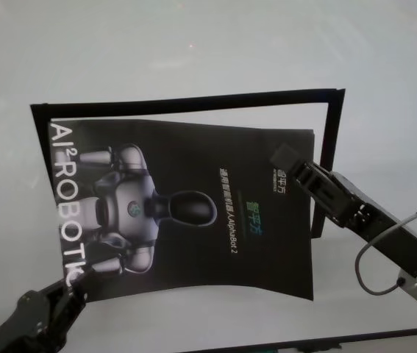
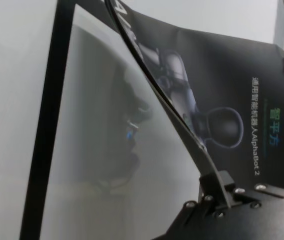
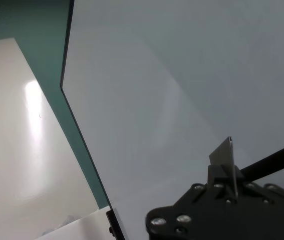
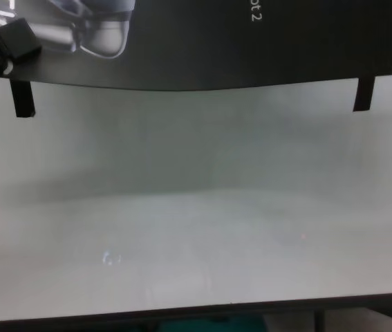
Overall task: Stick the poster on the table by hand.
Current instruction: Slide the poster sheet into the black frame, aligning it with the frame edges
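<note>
Far tape strip [image 1: 193, 99] lies straight. Right tape strip [image 1: 327, 162] meets it at the far right corner and runs nearward. Teal floor [image 3: 46, 75] visible beside.

Robotics demonstration bench: a plain white table [image 1: 193, 44] is carrying black tape strips [image 1: 186, 100] framing a robot poster [image 1: 193, 213].

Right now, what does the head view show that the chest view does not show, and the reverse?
Only the head view shows the right gripper at the poster's right edge, the robot picture, and the black strips framing the far side. Only the chest view shows the poster's near edge sagging. Both show the left gripper gripping the near left corner.
</note>
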